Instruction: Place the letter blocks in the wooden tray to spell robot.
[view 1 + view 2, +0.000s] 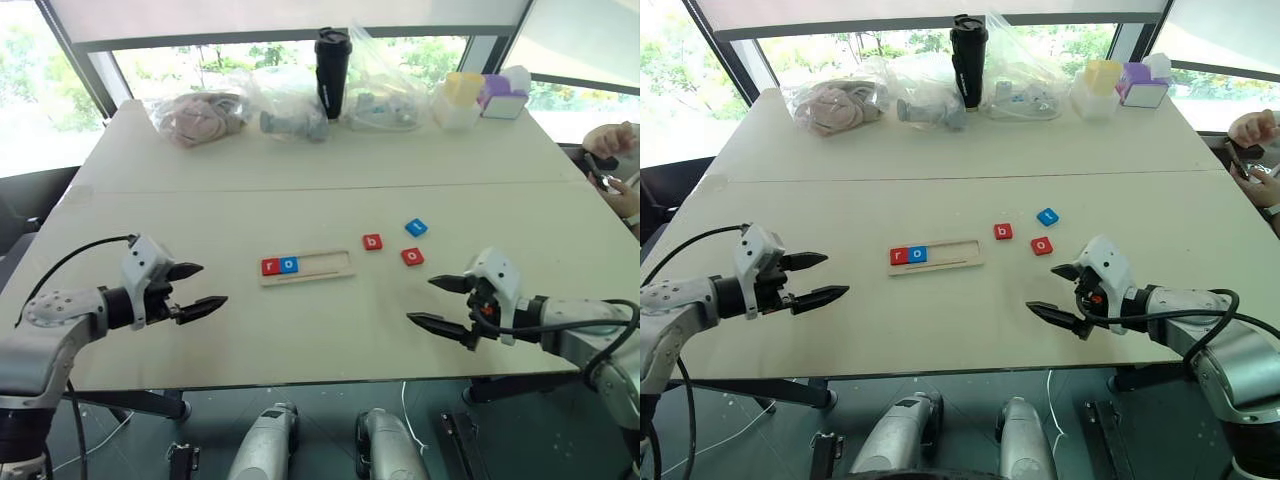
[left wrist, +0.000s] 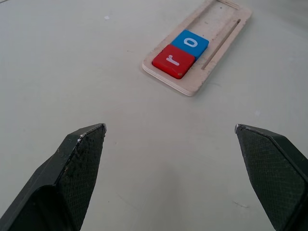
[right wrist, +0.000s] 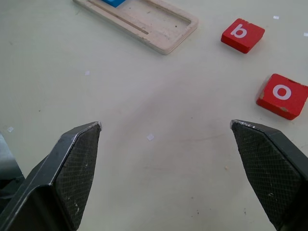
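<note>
Tray: we see the wooden tray (image 1: 306, 267) lying flat near the middle of the table (image 1: 300, 180), between our two arms and farther out than both.
Tiles in tray: a red "r" tile (image 1: 270, 266) and a blue "o" tile (image 1: 289, 265) sit side by side, touching, at the tray's left end; the rest of the tray is bare wood.
Loose tiles: a red "b" tile (image 1: 372, 241), a blue tile (image 1: 416, 227) and a red "o" tile (image 1: 412, 257) lie on the table just right of the tray, apart from one another.
Left pincer: our left gripper (image 1: 197, 289) hovers above the table with its fingers spread wide and nothing between them; the tray lies ahead of it and to its right, well apart.
Right pincer: our right gripper (image 1: 438, 302) also stands wide open and empty, near the table's front edge; the red "o" tile is the nearest tile, ahead of it, with the "b" tile beyond.
Far edge: we see plastic bags (image 1: 240, 112), a black tumbler (image 1: 332, 72) and small boxes (image 1: 480, 95).
Right edge: a person's hand (image 1: 612, 140) shows.
</note>
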Controlling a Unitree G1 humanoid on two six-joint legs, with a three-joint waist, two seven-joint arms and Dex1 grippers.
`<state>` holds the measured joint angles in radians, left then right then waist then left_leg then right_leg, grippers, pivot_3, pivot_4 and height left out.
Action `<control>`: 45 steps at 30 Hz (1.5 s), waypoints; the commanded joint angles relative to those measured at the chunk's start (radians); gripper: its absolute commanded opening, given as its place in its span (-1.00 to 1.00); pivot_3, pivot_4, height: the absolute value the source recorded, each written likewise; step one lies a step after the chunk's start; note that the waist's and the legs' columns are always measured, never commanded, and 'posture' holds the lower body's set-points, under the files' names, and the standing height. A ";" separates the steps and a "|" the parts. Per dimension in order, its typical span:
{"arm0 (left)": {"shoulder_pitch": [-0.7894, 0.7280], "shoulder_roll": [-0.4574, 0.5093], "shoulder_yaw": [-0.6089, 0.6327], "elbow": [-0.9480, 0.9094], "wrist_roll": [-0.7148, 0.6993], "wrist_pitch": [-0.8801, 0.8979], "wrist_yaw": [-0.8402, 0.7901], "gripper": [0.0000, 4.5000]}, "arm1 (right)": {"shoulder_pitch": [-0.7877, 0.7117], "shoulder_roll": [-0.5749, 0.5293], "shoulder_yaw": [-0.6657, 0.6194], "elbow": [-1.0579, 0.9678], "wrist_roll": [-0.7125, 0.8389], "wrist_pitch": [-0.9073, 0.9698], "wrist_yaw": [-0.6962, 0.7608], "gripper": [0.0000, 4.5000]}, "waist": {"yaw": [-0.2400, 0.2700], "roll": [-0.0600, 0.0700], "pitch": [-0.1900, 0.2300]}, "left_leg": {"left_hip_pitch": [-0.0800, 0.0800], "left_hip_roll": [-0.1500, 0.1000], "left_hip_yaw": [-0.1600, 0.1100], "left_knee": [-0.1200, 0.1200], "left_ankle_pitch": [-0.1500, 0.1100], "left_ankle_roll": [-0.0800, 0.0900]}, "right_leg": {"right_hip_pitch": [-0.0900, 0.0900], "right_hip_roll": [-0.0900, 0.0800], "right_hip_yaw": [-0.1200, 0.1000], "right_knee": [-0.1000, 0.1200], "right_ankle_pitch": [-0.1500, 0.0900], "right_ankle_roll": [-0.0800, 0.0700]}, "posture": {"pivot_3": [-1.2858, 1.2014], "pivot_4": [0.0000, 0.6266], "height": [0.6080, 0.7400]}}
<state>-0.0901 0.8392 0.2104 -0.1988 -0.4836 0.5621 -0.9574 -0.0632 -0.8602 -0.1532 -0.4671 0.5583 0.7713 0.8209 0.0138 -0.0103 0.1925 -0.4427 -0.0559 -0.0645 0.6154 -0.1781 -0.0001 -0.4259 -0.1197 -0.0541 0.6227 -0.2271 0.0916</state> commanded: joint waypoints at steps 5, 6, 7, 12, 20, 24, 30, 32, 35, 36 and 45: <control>-0.001 -0.001 0.026 -0.014 -0.013 -0.007 0.008 1.00 | -0.017 0.005 0.007 -0.008 -0.008 -0.023 -0.003 0.98 | 0.001 0.000 0.000 | 0.000 0.000 0.000 0.000 0.000 0.000 | 0.000 0.000 0.000 0.000 0.000 0.000 | 0.03 -0.52 1.00; 0.000 0.003 0.024 -0.014 -0.010 -0.008 0.007 1.00 | -0.018 0.005 0.006 -0.008 -0.007 -0.022 -0.004 0.98 | 0.001 0.000 0.000 | 0.000 0.000 0.000 0.000 0.000 0.000 | 0.000 0.000 0.000 0.000 0.000 0.000 | 0.03 -0.52 1.00; 0.001 0.004 0.024 -0.016 -0.010 -0.008 0.005 1.00 | -0.019 0.005 0.007 -0.008 -0.008 -0.022 -0.004 0.98 | 0.001 0.000 0.000 | 0.000 0.000 0.000 0.000 0.000 0.000 | 0.000 0.000 0.000 0.000 0.000 0.000 | 0.03 -0.52 1.00; -0.003 0.003 0.024 -0.015 -0.014 -0.005 0.006 1.00 | -0.024 0.006 0.010 -0.003 -0.011 -0.023 -0.007 0.98 | 0.000 0.000 0.000 | 0.000 0.000 0.000 0.000 0.000 0.000 | 0.000 0.000 0.000 0.000 0.000 0.000 | 0.03 -0.52 1.00; -0.018 0.040 0.009 0.030 0.030 -0.024 -0.005 1.00 | -0.057 0.014 0.027 0.027 -0.025 0.000 -0.037 0.98 | 0.000 0.000 0.000 | 0.000 0.000 0.001 0.000 0.000 0.000 | 0.000 0.000 0.000 0.000 0.000 0.000 | 0.03 -0.52 1.00; -0.095 0.067 0.009 0.105 0.048 -0.056 -0.031 1.00 | -0.125 0.017 0.035 0.041 -0.012 0.062 -0.063 0.98 | 0.000 0.000 0.000 | 0.000 0.000 0.001 0.000 0.000 0.000 | 0.000 0.001 0.000 0.001 0.000 0.000 | 0.03 -0.52 1.00; -0.332 0.059 -0.182 0.264 0.139 -0.168 -0.196 1.00 | -0.258 0.069 0.070 -0.066 0.070 0.212 -0.129 0.98 | 0.007 0.000 0.000 | 0.000 0.000 0.001 0.001 0.000 0.000 | 0.000 0.000 0.000 0.001 0.000 0.000 | 0.03 -0.52 1.00; -0.413 0.027 -0.251 0.329 0.169 -0.206 -0.251 1.00 | -0.276 0.092 0.085 -0.115 0.093 0.254 -0.154 0.98 | 0.006 0.000 0.000 | 0.000 0.000 0.002 0.001 0.001 0.001 | -0.001 0.001 0.000 0.001 0.001 0.000 | 0.03 -0.52 1.00; -0.540 -0.064 -0.343 0.469 0.227 -0.286 -0.304 1.00 | -0.291 0.137 0.108 -0.173 0.110 0.304 -0.214 0.98 | 0.007 -0.001 0.000 | 0.000 0.000 0.002 0.001 0.001 0.001 | 0.000 0.001 0.000 0.001 0.003 0.005 | 0.03 -0.52 1.00; -0.567 -0.089 -0.353 0.505 0.227 -0.295 -0.322 1.00 | -0.297 0.152 0.115 -0.182 0.109 0.314 -0.236 0.98 | 0.003 -0.001 0.000 | -0.001 -0.001 0.003 0.001 0.001 0.001 | 0.000 0.000 0.000 0.001 0.003 0.006 | 0.03 -0.52 1.00; -0.768 -0.272 -0.450 0.904 0.356 -0.530 -0.419 1.00 | -0.282 0.305 0.158 -0.262 0.083 0.415 -0.448 0.98 | -0.002 -0.003 0.000 | 0.000 0.000 0.003 0.006 0.001 0.002 | -0.001 0.001 0.000 0.006 0.004 0.008 | 0.03 -0.52 1.00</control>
<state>-0.8299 0.5676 -0.2451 0.6855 -0.1401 0.0719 -1.3578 -0.3422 -0.5629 0.0160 -0.6842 0.6337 1.1829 0.3901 0.0121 -0.0131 0.1928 -0.4433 -0.0561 -0.0617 0.6216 -0.1772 0.0016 -0.4269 -0.1185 -0.0541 0.6293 -0.2226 0.0997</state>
